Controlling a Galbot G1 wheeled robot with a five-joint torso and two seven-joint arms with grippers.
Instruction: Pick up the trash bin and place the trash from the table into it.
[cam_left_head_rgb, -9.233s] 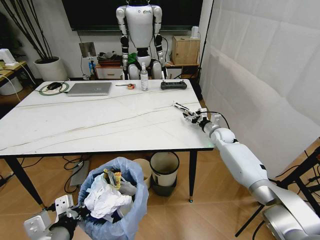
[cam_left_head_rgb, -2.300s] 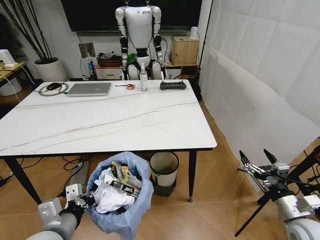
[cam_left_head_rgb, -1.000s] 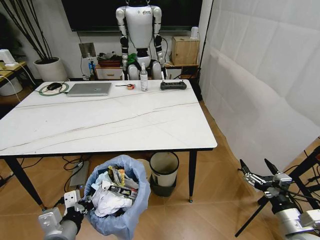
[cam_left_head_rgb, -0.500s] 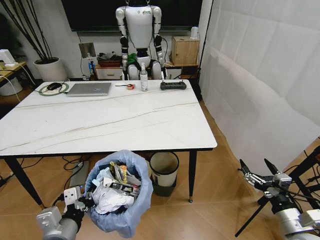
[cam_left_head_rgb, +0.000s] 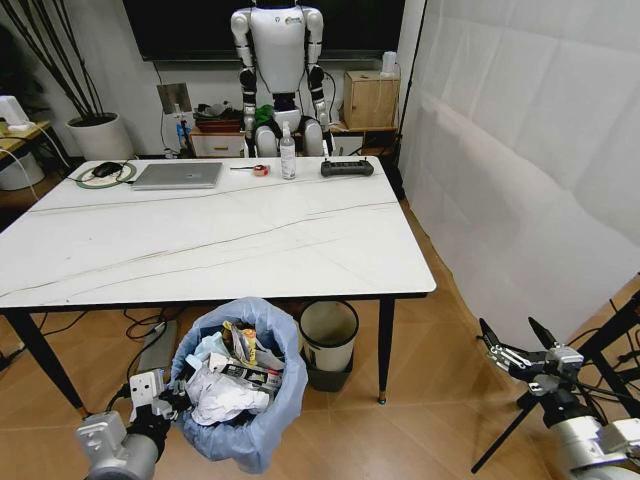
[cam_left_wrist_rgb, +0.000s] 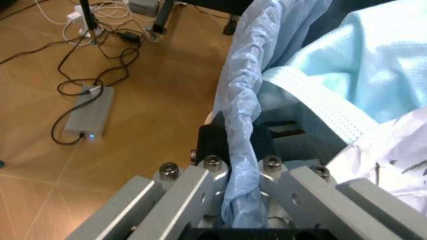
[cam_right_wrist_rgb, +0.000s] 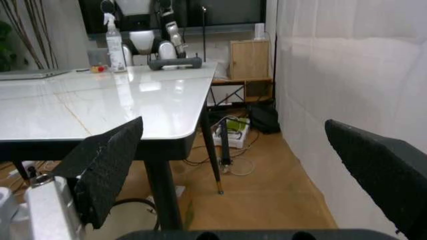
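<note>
The trash bin (cam_left_head_rgb: 245, 420), lined with a crinkly light-blue bag, hangs just above the floor in front of the table's (cam_left_head_rgb: 200, 245) near edge. Trash (cam_left_head_rgb: 222, 395) fills it: crumpled white tissue, a yellow wrapper, dark packaging. My left gripper (cam_left_head_rgb: 172, 398) is shut on the bin's left rim. In the left wrist view the bag's rim (cam_left_wrist_rgb: 241, 115) runs between the left gripper's (cam_left_wrist_rgb: 237, 145) closed fingers, beside white tissue (cam_left_wrist_rgb: 393, 160). My right gripper (cam_left_head_rgb: 508, 332) stands open and holds nothing, to the right of the table. In the right wrist view the right gripper (cam_right_wrist_rgb: 233, 125) faces the table's corner (cam_right_wrist_rgb: 180, 127).
At the table's far edge lie a silver laptop (cam_left_head_rgb: 180, 177), a spray bottle (cam_left_head_rgb: 288, 155) and a black controller (cam_left_head_rgb: 347, 168). A white round bin (cam_left_head_rgb: 328, 340) stands under the table. Black tripod legs (cam_left_head_rgb: 600, 350) and a white screen (cam_left_head_rgb: 520, 150) close the right side. Cables and a power brick (cam_left_wrist_rgb: 87, 117) lie on the floor.
Since the earliest frame my right arm has pulled back off the tabletop and slightly up to the right. Over the last second the bin has hardly moved; the right gripper is still.
</note>
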